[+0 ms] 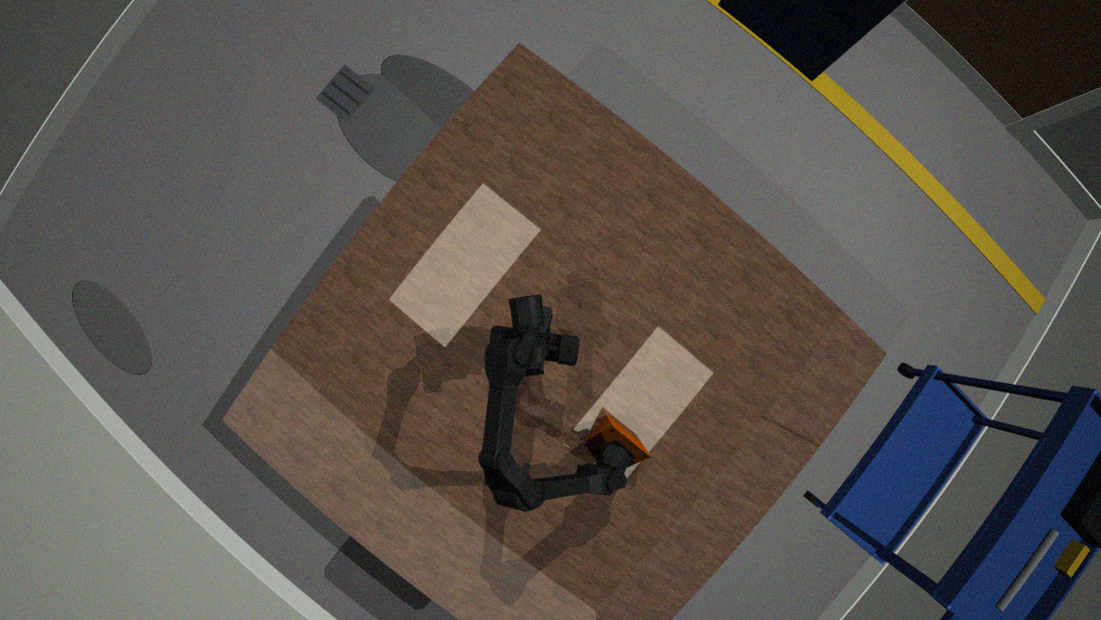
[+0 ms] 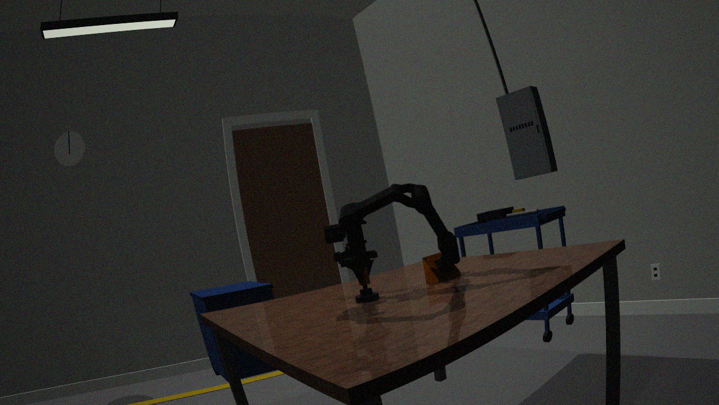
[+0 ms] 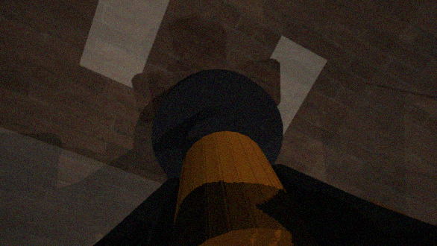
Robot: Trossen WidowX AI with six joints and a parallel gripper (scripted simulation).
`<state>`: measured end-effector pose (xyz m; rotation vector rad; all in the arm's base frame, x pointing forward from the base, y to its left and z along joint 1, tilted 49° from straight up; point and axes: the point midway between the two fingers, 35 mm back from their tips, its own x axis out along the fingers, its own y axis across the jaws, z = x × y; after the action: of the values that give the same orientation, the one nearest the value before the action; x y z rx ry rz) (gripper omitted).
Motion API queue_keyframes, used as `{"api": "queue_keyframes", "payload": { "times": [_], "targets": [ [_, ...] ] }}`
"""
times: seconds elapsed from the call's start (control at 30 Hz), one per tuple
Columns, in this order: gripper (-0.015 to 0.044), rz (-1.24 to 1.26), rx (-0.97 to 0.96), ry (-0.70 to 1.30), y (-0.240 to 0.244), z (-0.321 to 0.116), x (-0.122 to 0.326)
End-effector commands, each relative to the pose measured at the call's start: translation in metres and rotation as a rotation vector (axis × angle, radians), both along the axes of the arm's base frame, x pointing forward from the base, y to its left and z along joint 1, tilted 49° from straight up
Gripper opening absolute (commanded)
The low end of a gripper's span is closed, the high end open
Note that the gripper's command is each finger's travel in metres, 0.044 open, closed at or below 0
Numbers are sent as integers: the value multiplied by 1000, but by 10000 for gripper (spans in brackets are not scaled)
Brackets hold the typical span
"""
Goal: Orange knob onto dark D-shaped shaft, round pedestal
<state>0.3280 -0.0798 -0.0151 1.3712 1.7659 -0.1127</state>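
The orange knob (image 2: 366, 277) (image 3: 228, 158) is held upright between the dark fingers of my gripper (image 2: 365, 279) (image 3: 226, 180), which is shut on it. The round dark pedestal (image 2: 367, 297) (image 3: 216, 93) stands on the table straight below the knob in the exterior view. A short piece of dark shaft (image 2: 365, 287) shows between the knob's lower end and the pedestal, so the knob is not down on the pedestal. I cannot tell whether the shaft's tip is inside the hole. The flat sides are hidden. In the top view the arm covers knob and pedestal.
An orange angular block (image 1: 616, 437) (image 2: 431, 269) stands by the arm's base on the wooden table (image 1: 616, 192) (image 2: 312, 342). Pale light patches and arm shadows lie across the table top. A blue cart (image 1: 886, 462) (image 2: 518, 223) stands beyond the table's edge.
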Motion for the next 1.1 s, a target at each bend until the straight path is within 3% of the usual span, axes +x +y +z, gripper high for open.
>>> {"api": "queue_keyframes", "payload": {
  "times": [0.0, 0.43, 0.67, 1.07],
  "targets": [
    [0, -3, 0, 4, 0, -1, 1],
    [0, -3, 0, 4, -4, 2, 2],
    [0, -136, -3, 152, -5, 2, 4],
    [0, -143, -2, 159, -2, 0, 3]
  ]
}}
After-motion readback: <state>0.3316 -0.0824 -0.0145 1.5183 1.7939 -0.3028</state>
